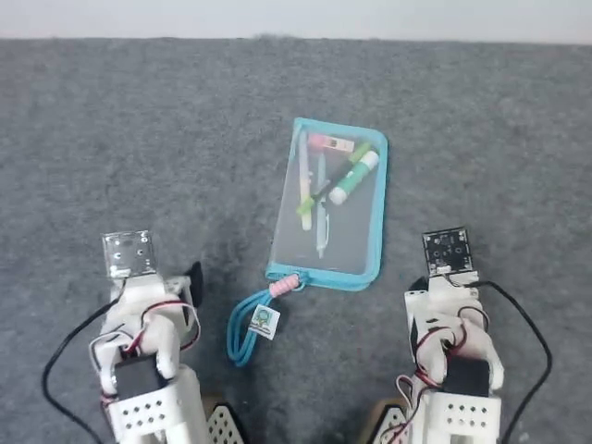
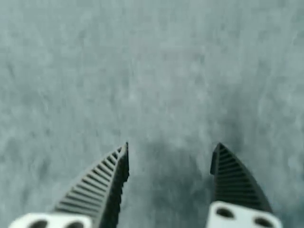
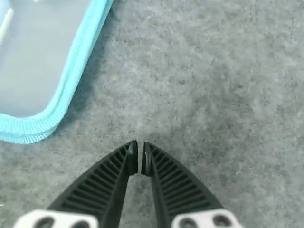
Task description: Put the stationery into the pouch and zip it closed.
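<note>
Down at the bottom corners, the left gripper holds its jaws spread wide over the grey mat, while the right gripper is closed tip to tip. The pouch lies mid-frame, with pens inside.

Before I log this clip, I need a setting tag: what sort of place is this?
Likely a robot test bench: grey mat, left arm and right arm side by side, a pouch laid out ahead.

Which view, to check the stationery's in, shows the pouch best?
The high view: the whole pouch lies flat, pens visible through its clear face. The right wrist view catches one corner; the left wrist view faces carpet.
</note>
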